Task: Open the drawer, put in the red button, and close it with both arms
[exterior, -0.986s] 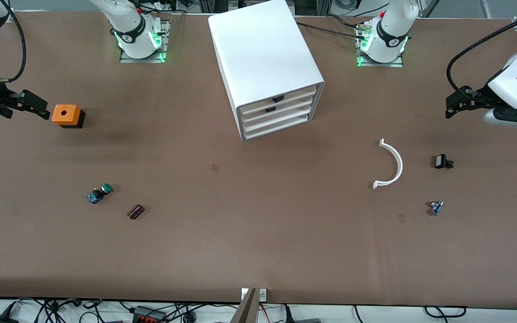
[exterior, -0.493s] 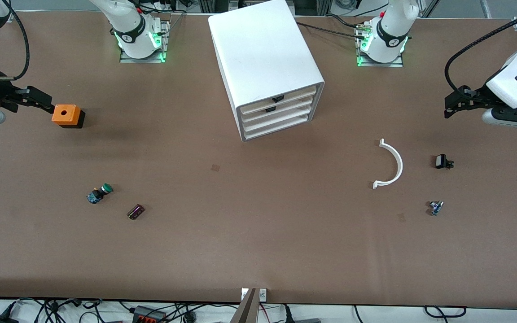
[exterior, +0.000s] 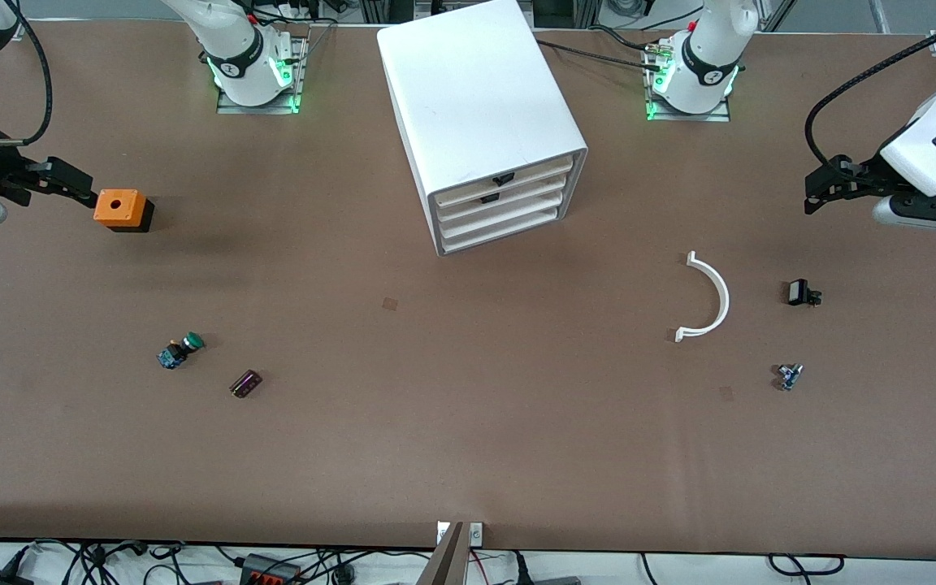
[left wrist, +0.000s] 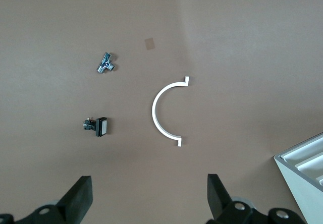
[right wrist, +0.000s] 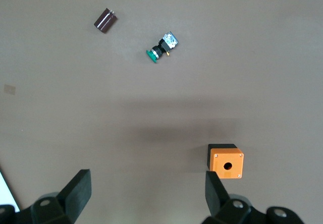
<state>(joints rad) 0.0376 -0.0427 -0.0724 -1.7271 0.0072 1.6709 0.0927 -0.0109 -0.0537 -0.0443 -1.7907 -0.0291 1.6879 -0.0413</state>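
We see all drawers (exterior: 500, 203) of the white cabinet (exterior: 480, 106) shut, and no red button anywhere, only a green button (exterior: 182, 348). That fits a button not yet stowed or one shut inside, so we can't say which.

Left gripper (exterior: 821, 191) hangs over the left arm's table end w/ fingers apart. Right gripper (exterior: 70, 183) is just beside the orange box (exterior: 119, 208), also spread.

Any drawer pull or push should run square to the angled cabinet front.

Only the front view shows the drawer fronts in full. The wrist views show the finger gaps plainly.
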